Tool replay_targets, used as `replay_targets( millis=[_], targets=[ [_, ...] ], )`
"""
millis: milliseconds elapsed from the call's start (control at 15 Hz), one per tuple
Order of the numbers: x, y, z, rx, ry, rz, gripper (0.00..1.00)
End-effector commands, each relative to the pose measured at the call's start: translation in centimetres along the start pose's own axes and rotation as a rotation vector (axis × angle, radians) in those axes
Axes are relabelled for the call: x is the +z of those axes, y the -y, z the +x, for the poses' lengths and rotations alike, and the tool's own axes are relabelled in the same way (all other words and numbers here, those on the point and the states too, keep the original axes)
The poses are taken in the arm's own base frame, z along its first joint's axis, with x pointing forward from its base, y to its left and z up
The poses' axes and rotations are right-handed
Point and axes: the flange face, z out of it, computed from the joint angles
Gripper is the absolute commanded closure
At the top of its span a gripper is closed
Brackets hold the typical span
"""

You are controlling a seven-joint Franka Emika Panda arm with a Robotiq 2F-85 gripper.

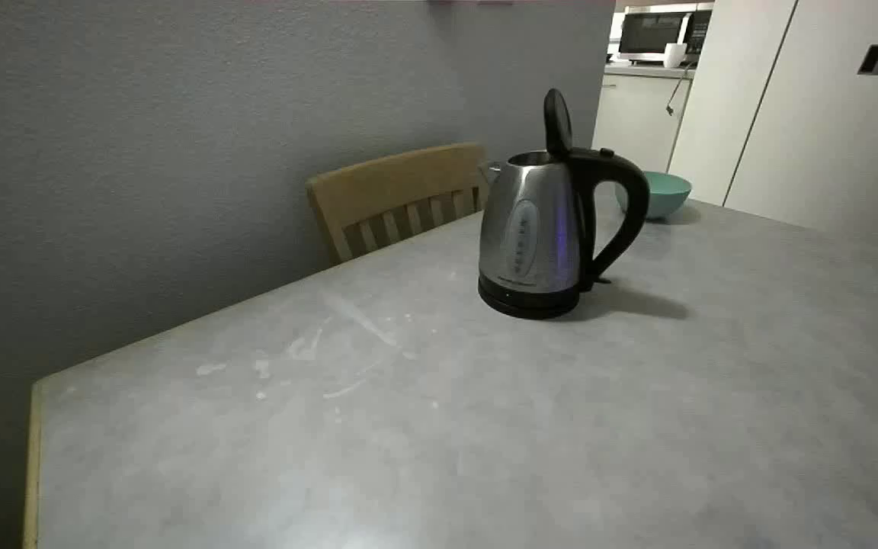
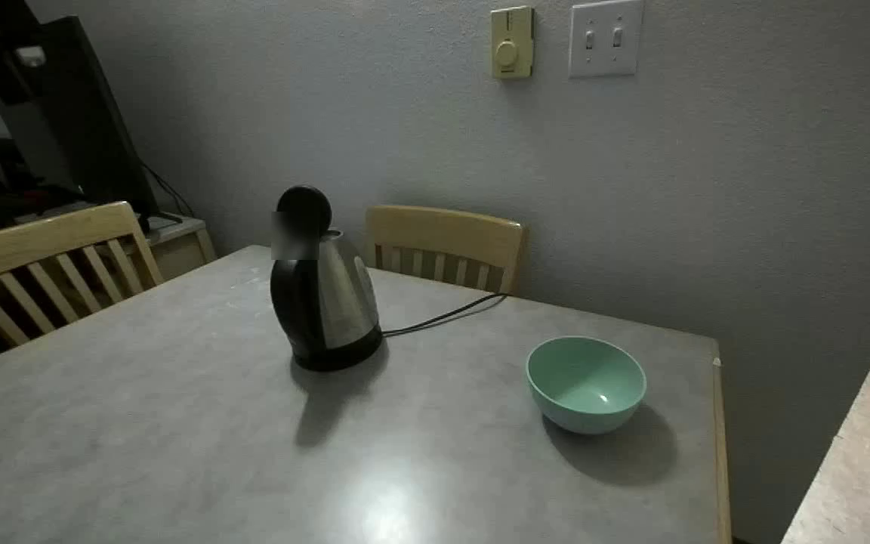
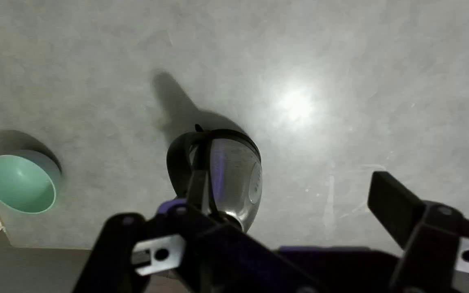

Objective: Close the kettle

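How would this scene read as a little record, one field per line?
main item: shiny stainless-steel kettle with a black loop handle, upright on the mottled grey table
closure: round black hinged lid, raised open
nearby: round mint-green bowl, apart from the kettle
grasp: black pincer, open, gripping nothing
status: kettle not yet closed

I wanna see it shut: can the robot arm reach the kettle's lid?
Probably yes: the lid stands raised in both exterior views with nothing visibly blocking it, and the gripper is open, though its distance is unclear.
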Motion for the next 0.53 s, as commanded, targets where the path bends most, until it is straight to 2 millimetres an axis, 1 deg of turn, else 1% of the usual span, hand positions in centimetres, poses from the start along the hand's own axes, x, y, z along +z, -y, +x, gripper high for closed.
replay_targets(
  millis=[0,200,267,467],
  targets=[
    [-0.1,0.0,0.0,0.0,0.001,0.0,0.0],
    [-0.1,0.0,0.0,0.0,0.001,0.0,0.0],
    [0.0,-0.1,0.4,0.015,-0.011,0.003,0.0],
    [-0.9,-1.2,2.5,0.058,-0.214,0.013,0.0]
  ],
)
